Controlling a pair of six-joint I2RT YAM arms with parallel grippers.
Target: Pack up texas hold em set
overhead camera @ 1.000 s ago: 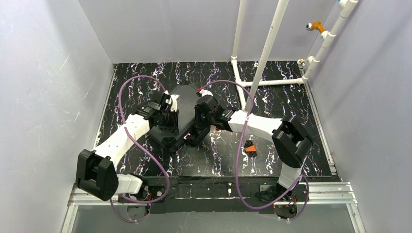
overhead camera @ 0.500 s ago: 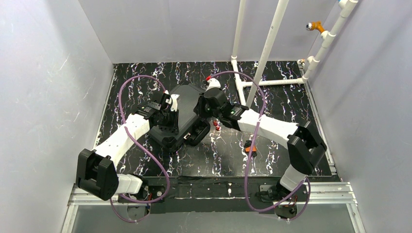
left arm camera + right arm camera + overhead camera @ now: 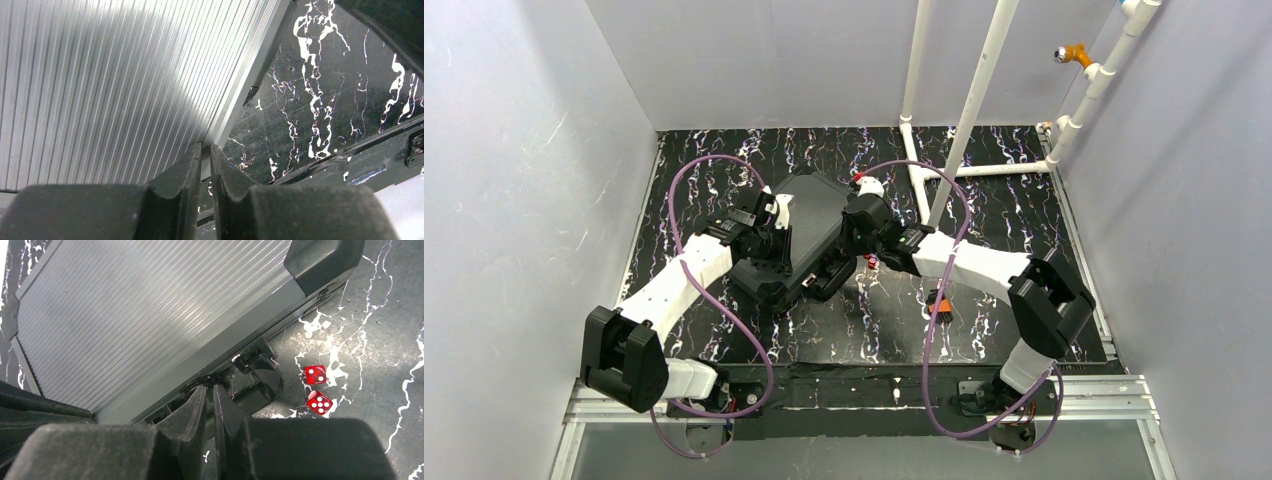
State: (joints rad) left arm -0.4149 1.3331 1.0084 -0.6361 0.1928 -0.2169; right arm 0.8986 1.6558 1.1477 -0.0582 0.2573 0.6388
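The black case [image 3: 809, 212] of the texas hold em set lies closed on the marbled table, its ribbed lid filling the left wrist view [image 3: 100, 75] and the right wrist view [image 3: 150, 305]. My left gripper [image 3: 771, 266] [image 3: 205, 147] is shut, its tips against the pale trim at the lid's edge. My right gripper [image 3: 844, 256] [image 3: 209, 388] is shut with only a thin slit between the fingers. Its tips sit at the case's front seam beside the black handle [image 3: 260, 385]. Chips, cards and disc are out of view.
Two red dice [image 3: 315, 374] [image 3: 871, 262] lie on the table just right of the handle. A small orange-and-black object [image 3: 940, 303] sits under the right forearm. White pipes [image 3: 964, 120] rise behind the case at the back right.
The right gripper has moved a little and narrowed slightly. The left arm has stayed put.
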